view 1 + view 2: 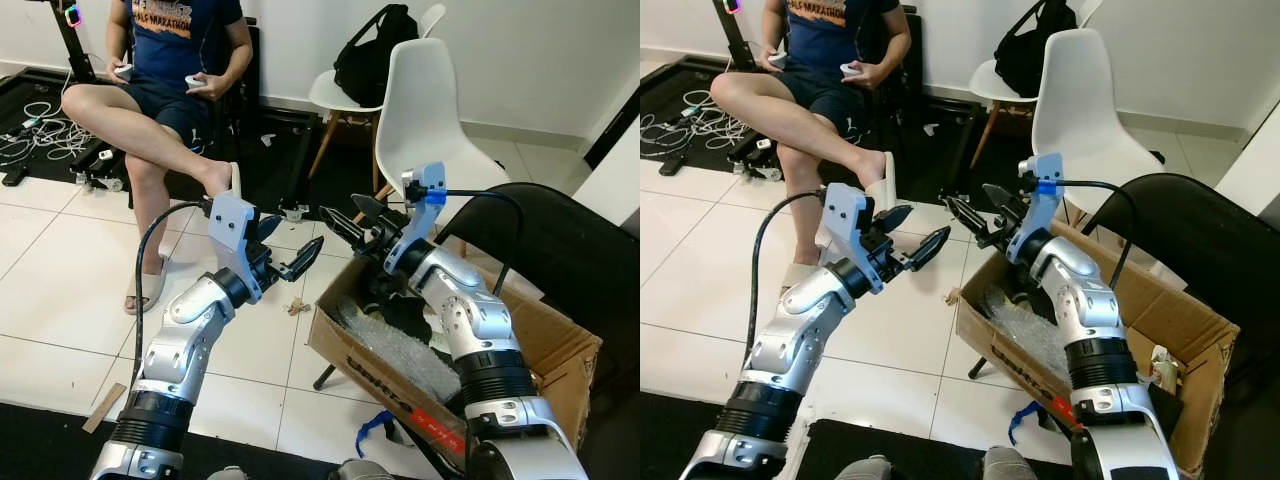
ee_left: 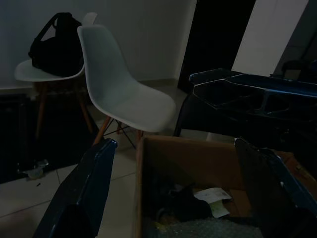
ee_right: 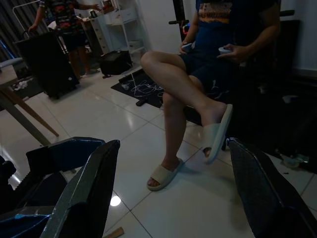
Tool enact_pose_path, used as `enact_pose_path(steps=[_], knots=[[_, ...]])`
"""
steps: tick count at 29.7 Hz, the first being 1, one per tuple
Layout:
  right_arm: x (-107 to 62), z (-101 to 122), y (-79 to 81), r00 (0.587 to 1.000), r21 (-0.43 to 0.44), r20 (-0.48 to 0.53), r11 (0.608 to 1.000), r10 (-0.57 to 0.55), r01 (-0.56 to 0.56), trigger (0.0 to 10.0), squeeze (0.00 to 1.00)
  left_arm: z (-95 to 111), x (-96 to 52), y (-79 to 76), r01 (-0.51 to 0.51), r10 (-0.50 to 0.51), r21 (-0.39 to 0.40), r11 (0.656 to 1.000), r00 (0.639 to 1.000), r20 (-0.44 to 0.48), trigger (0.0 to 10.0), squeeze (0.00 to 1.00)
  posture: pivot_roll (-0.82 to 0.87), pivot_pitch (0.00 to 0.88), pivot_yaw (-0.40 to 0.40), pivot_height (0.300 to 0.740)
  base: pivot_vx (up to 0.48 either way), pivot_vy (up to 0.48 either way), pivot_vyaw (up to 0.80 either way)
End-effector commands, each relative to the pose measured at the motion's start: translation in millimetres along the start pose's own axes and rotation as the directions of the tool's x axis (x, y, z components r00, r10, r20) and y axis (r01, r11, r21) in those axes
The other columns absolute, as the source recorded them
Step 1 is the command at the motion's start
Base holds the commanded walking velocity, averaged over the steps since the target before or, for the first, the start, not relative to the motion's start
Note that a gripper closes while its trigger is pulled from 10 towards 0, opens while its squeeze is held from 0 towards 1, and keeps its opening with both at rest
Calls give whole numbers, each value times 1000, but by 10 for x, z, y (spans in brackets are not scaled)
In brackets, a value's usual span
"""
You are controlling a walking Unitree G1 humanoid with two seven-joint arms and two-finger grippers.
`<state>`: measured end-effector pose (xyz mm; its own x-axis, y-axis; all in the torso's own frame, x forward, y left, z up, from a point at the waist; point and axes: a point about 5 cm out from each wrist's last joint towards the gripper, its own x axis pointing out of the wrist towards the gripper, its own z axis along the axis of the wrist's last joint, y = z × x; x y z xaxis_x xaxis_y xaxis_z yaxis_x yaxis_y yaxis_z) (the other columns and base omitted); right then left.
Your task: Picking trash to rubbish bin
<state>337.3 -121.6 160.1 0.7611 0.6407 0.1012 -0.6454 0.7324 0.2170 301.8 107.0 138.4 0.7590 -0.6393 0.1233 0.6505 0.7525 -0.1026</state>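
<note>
- I have both arms raised in front of me, elbows bent, forearms angled inward so the two grippers point toward each other above the floor.
- The left gripper [image 1: 285,250] hovers over the white tiles just beside the cardboard box [image 1: 560,345]; its fingers are spread wide with nothing between them.
- The right gripper [image 1: 350,222] hangs by the box's far left corner, fingers also spread wide and empty.
- The box has red and black print on its front wall; I cannot read it clearly.
- Inside the box lie bubble wrap [image 1: 400,350], a dark item and a crumpled paper [image 2: 213,201].
- A small scrap of trash [image 1: 296,306] lies on the floor tiles, just beside the box's left corner, below the left gripper.
- A seated person [image 1: 170,70] with crossed legs holds controllers; the shirt's lettering is partly cut off.
- A white chair [image 1: 425,110] stands behind the box; a second chair carries a black backpack [image 1: 375,50].
- A black chair [image 1: 560,240] stands on the right behind the box.
</note>
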Motion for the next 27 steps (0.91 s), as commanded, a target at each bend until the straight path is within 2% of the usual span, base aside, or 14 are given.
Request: enact_pose_path(steps=[1,27], knots=[[-13,-22,-6,1000,-8,-18,1000,-2,2,10000,0,-12,-11,-8,0,0,-1,1000,1000,0,10000,0,-26,0,-44,740,0,0,0],[-19,-30,19,1000,-28,-17,999,25,-26,10000,0,-25,-8,-14,10,-10,-2,1000,1000,-4,10000,0,-26,0,-43,740,0,0,769]])
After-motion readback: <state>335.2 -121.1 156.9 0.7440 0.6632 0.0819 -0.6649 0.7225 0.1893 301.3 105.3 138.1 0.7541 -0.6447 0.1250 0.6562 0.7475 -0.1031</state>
